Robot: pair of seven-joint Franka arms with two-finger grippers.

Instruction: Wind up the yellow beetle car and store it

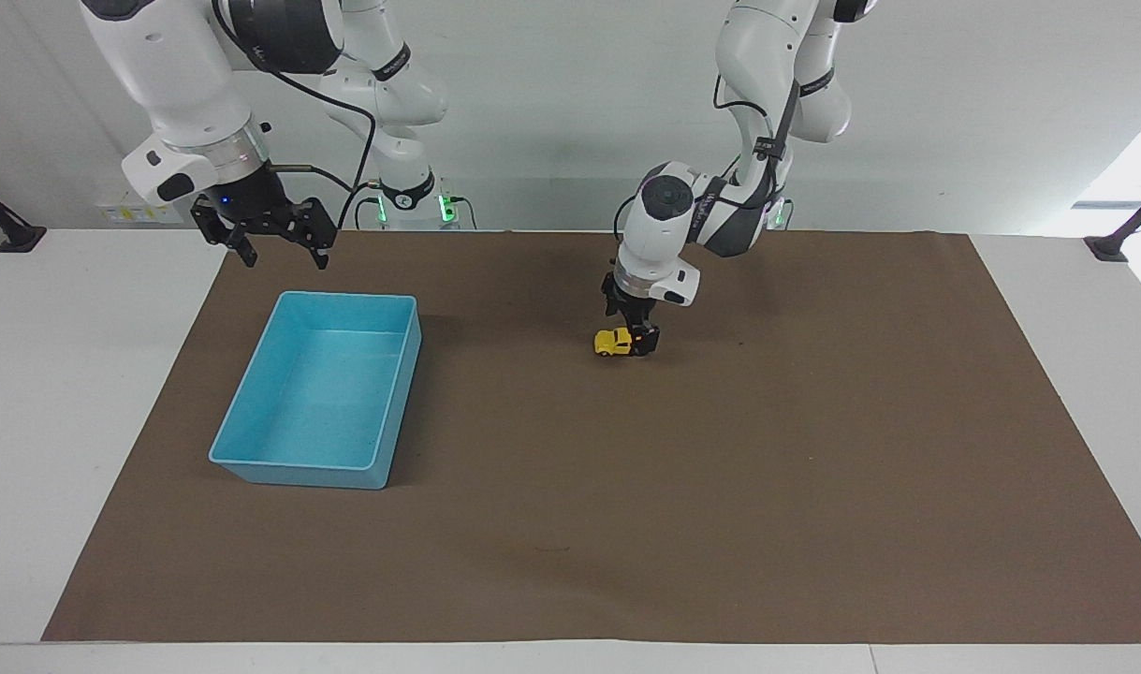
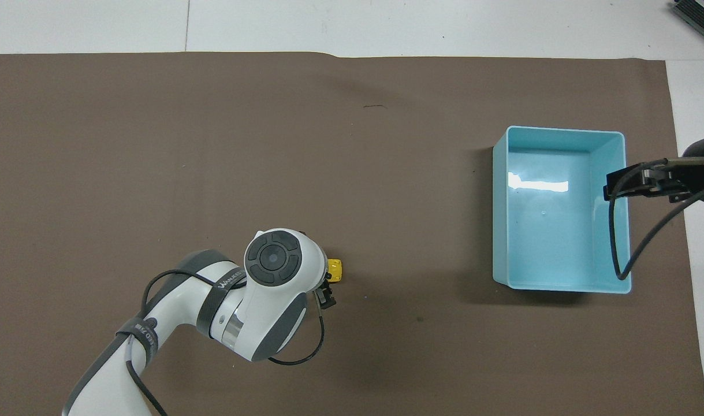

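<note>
a white table [image 1: 27, 374] under a brown mat [image 1: 720, 487], plain pale wall [image 1: 533, 112] above it.

**Hidden and cut off**

Overhead: left arm's wrist covers most of the car [image 2: 335, 270]; only one yellow end shows past the housing. Left gripper [image 2: 327, 294] mostly under the same wrist, one dark finger peeking out. Right gripper [image 2: 640, 184] enters at the frame edge, arm cut off there; its cable crosses the bin's [image 2: 559, 286] wall.

Facing: left gripper [image 1: 637, 339] hides the car's [image 1: 612, 343] end toward the left arm's side; finger contact too small to read. Both arms' upper links are cut by the top edge. Car's windows and wheels too small to make out.
</note>
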